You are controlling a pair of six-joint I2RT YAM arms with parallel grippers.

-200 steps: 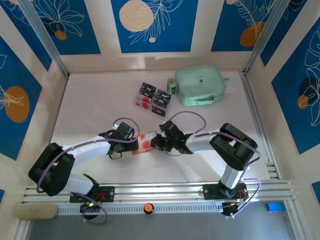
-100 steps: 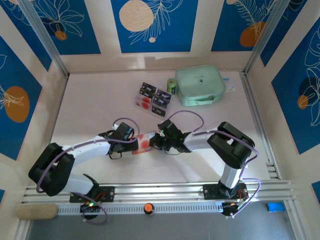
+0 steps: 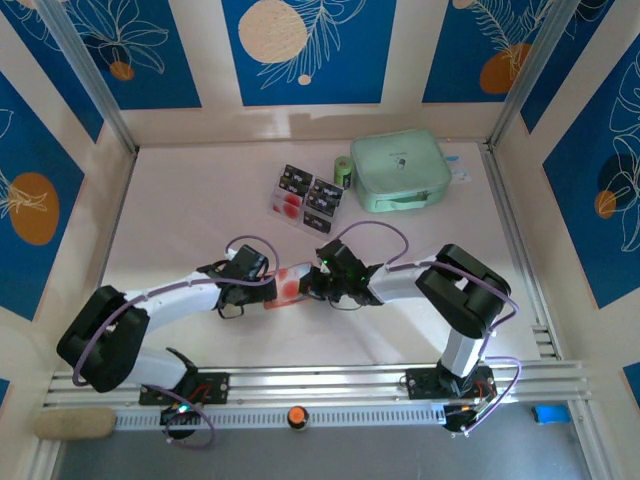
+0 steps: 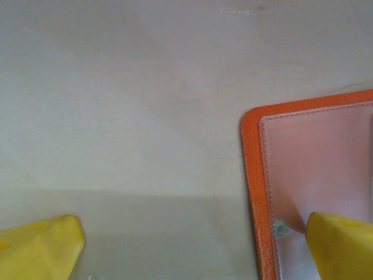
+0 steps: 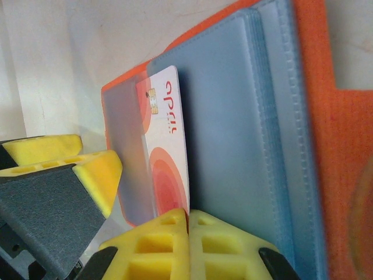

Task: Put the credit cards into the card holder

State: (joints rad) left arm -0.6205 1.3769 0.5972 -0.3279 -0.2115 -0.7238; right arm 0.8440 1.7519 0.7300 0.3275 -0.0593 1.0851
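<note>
The holder (image 3: 288, 285) lay open on the table (image 3: 200, 200) a little toward 6 o'clock of centre, between the two grippers, its long axis slanting roughly from 8 toward 2 o'clock. The right gripper (image 5: 187, 232) came at it from the 3 o'clock side, its yellow fingers clenched flat on the red-blob end of one card (image 5: 166, 157). Seen from that wrist, the card's long axis ran straight away from the fingers toward 12 o'clock, chip end leading, and it stood on edge between a clear flap and the grey pockets; whether it sat inside a slot I could not tell. The left gripper (image 4: 189, 251) reached in from 9 o'clock with its jaws spread wide, one fingertip (image 4: 341, 245) resting on the holder's clear inner panel near an orange corner, the other over bare table. The spare cards (image 3: 305, 197) lay in a cluster toward 12 o'clock, just beside a small green roll (image 3: 343, 170) and a mint pouch (image 3: 400, 172). The table was pale and glossy, boxed in by cream walls with blue leaf-patterned panels (image 3: 300, 50).
</note>
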